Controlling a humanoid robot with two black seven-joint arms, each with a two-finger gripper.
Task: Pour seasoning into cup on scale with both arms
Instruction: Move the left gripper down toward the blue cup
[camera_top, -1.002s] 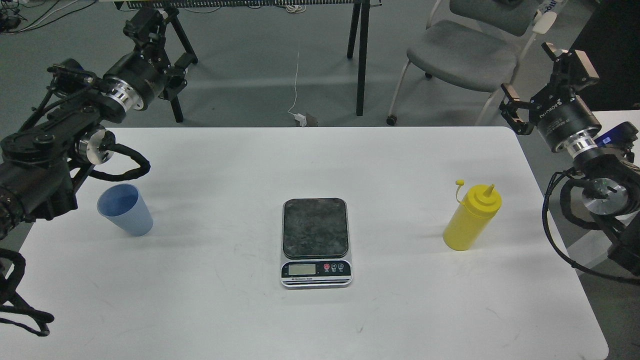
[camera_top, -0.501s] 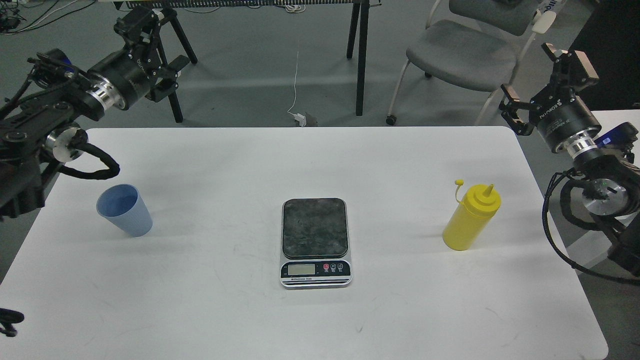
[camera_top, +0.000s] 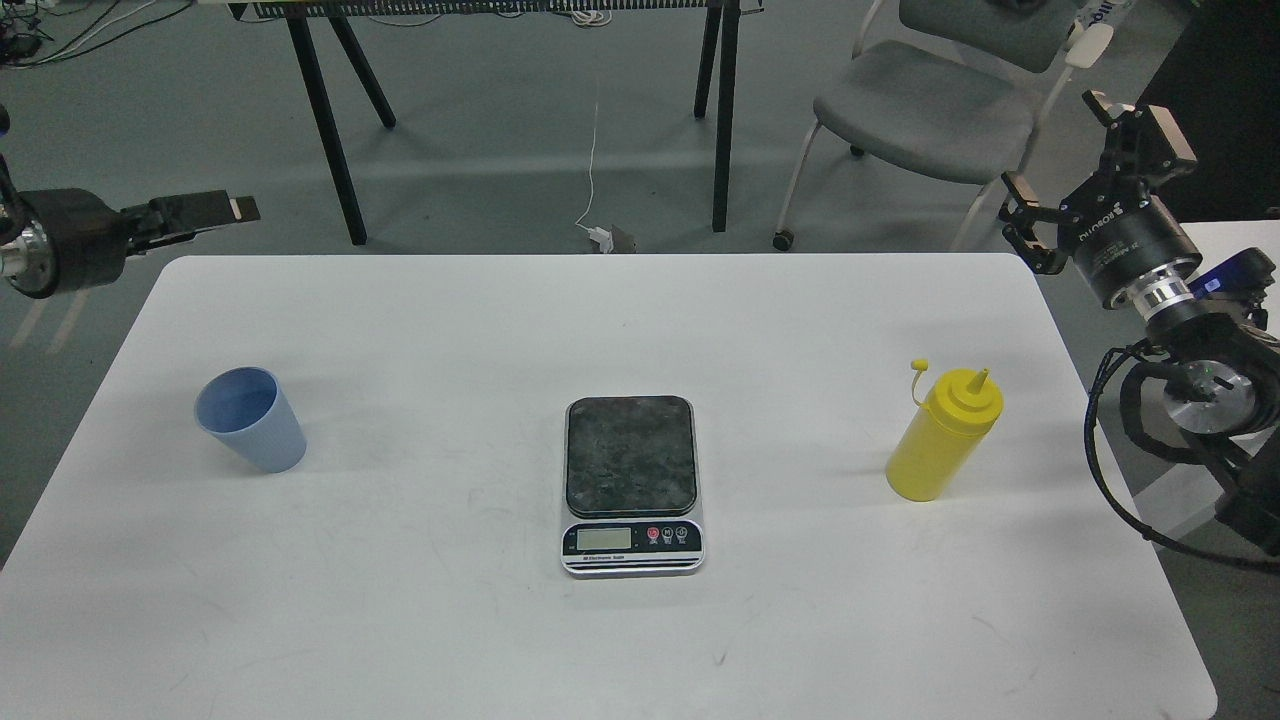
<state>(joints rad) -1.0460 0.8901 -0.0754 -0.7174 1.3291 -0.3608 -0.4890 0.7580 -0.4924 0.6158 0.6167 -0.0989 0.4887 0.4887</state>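
The light blue cup (camera_top: 250, 420) stands upright on the white table (camera_top: 640, 330) at the left. The scale (camera_top: 630, 480) sits in the middle with a bare dark platform. The yellow seasoning bottle (camera_top: 945, 435) stands upright at the right, its small cap hanging off its tether. My left gripper (camera_top: 215, 212) is beyond the table's far left corner, seen side-on, well away from the cup. My right gripper (camera_top: 1085, 160) is open and empty, raised beyond the table's far right corner, above and behind the bottle.
A grey chair (camera_top: 930, 100) stands behind the table at the right. Black stand legs (camera_top: 720, 110) and a white cable with a plug (camera_top: 603, 236) are on the floor behind. My right arm's cables (camera_top: 1110, 470) hang past the table's right edge.
My left arm has swung back to the left, mostly out of view, and its gripper has turned side-on and dropped lower. My right arm has barely moved. Cup, scale and bottle are unmoved.
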